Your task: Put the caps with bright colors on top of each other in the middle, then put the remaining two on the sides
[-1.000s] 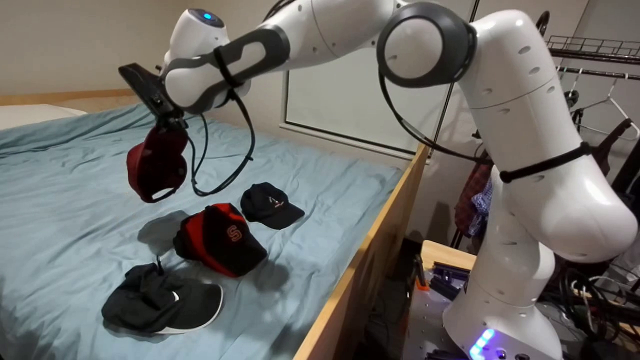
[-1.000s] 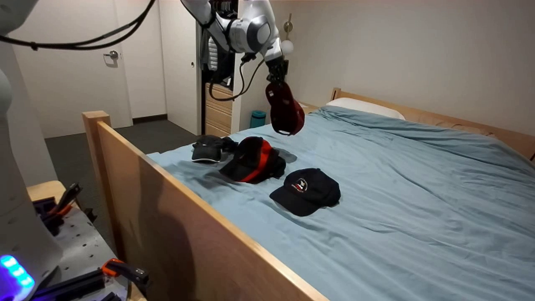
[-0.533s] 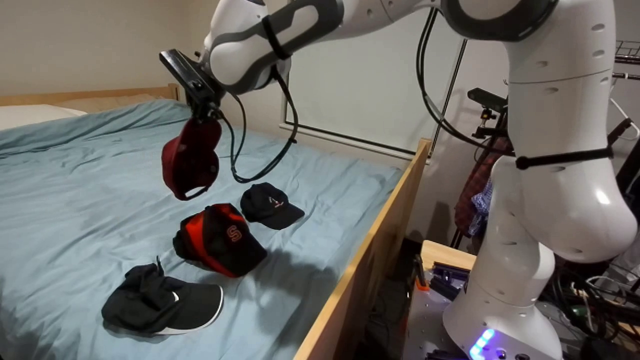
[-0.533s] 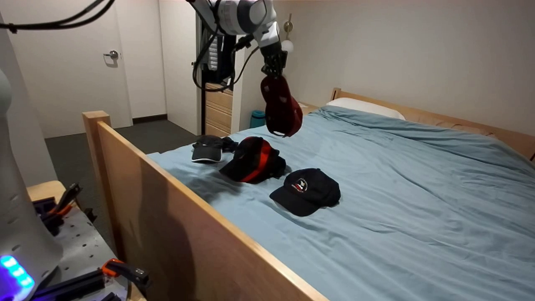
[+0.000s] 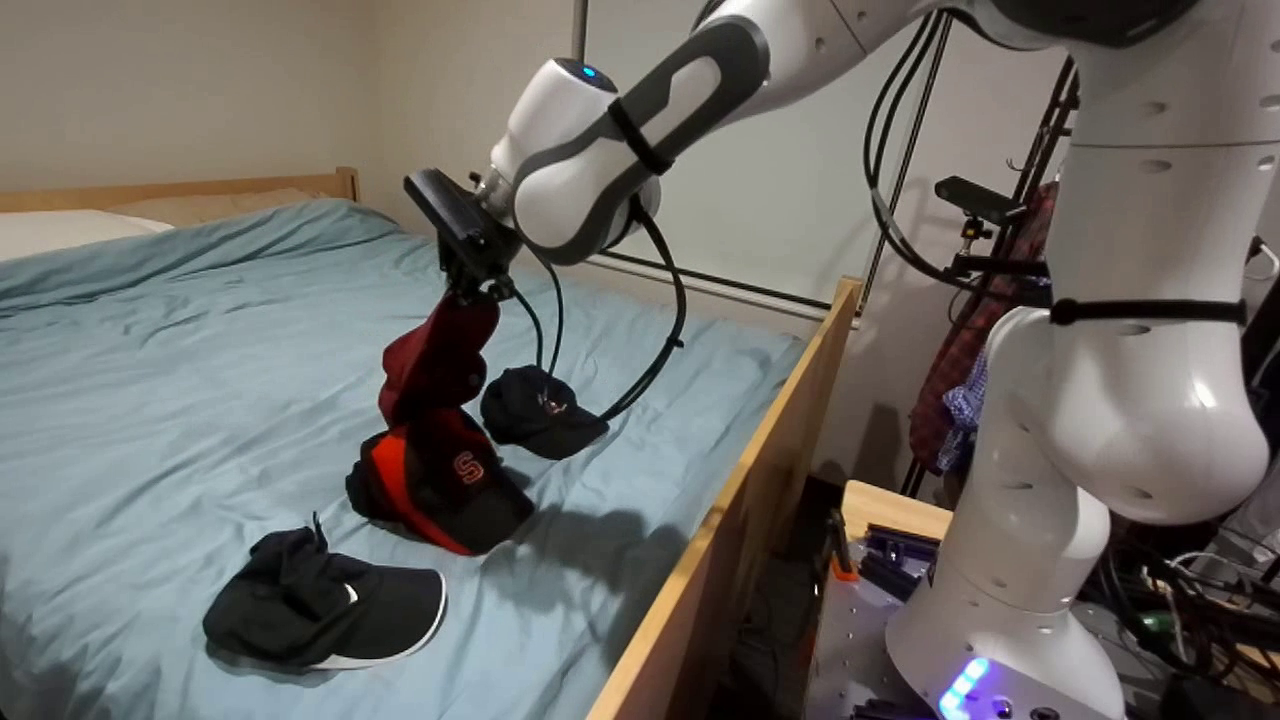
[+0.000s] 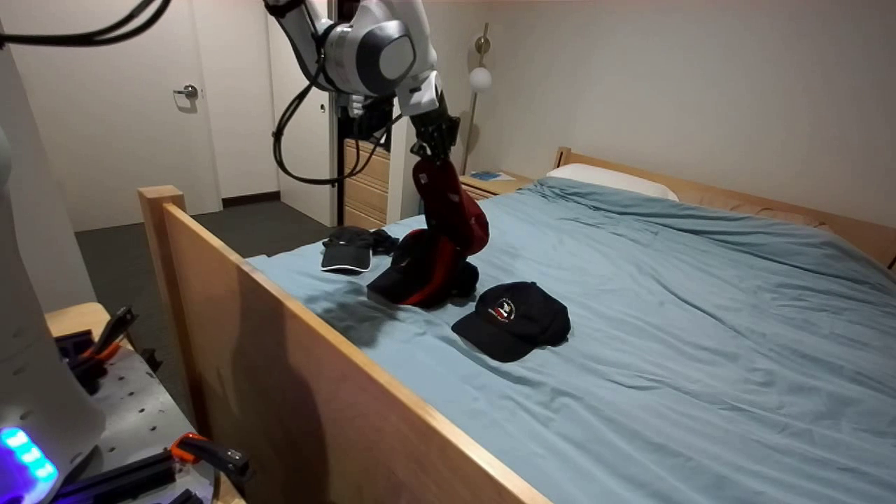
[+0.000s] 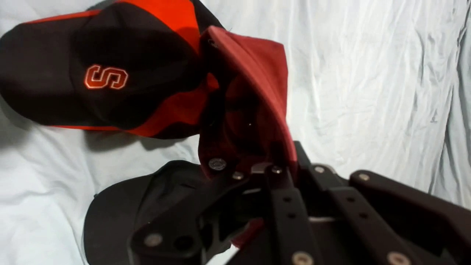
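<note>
My gripper [image 5: 478, 290] is shut on the edge of a dark red cap [image 5: 432, 355], which hangs down tilted; both also show in an exterior view, gripper [image 6: 434, 148] and cap [image 6: 453, 203]. In the wrist view the jaws [image 7: 294, 163] pinch the red rim [image 7: 274, 70]. The red-and-black cap with an S logo [image 5: 392, 478] lies on the bed directly below; the held cap overlaps its crown, and I cannot tell whether they touch. A black cap with a small red-and-white logo [image 6: 521, 318] lies on one side. A black cap with a white brim edge [image 5: 320, 600] lies on the other.
The caps lie on a blue bed sheet [image 6: 700, 336]. A wooden bed board [image 5: 740, 480] stands between the bed and the robot base [image 5: 1000, 620]. A cable loop [image 5: 670, 330] hangs from the arm, in front of the logo cap's brim in an exterior view.
The arm has carried the dark red cap toward the bed board and then lowered it onto or just above the red-and-black cap's crown. The three caps on the bed have not moved.
</note>
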### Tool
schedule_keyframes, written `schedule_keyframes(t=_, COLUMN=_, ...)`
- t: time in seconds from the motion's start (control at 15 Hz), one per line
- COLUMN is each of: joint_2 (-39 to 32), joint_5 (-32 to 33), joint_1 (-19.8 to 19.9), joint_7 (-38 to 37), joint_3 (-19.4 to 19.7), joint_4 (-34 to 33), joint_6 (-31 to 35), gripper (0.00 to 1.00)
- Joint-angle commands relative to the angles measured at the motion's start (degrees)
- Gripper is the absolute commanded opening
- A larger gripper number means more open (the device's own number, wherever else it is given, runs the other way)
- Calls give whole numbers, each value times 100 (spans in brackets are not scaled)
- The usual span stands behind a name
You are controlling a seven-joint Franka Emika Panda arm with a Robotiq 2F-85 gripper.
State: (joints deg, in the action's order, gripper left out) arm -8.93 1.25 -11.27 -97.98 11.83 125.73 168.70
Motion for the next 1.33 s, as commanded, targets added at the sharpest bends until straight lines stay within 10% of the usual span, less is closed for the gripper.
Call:
schedule_keyframes(t=0.0, joint_2=241, joint_5=-469, joint_1=90, joint_7=397, joint_3=-297, joint_4=565, joint_6=327, gripper=5)
schedule_keyframes(t=0.2, joint_2=138, joint_5=-988, joint_1=325, joint_7=607, joint_3=-782, joint_4=656, joint_6=19, gripper=5)
schedule_keyframes(t=0.73, joint_2=-226, joint_5=139, joint_1=-51, joint_7=-230, joint_3=65, joint_4=803, joint_6=-434, gripper=5)
schedule_keyframes(t=1.27, joint_2=-877, joint_5=-1665, joint_1=846, joint_7=1480, joint_3=-1747, joint_4=509, joint_6=149, gripper=5)
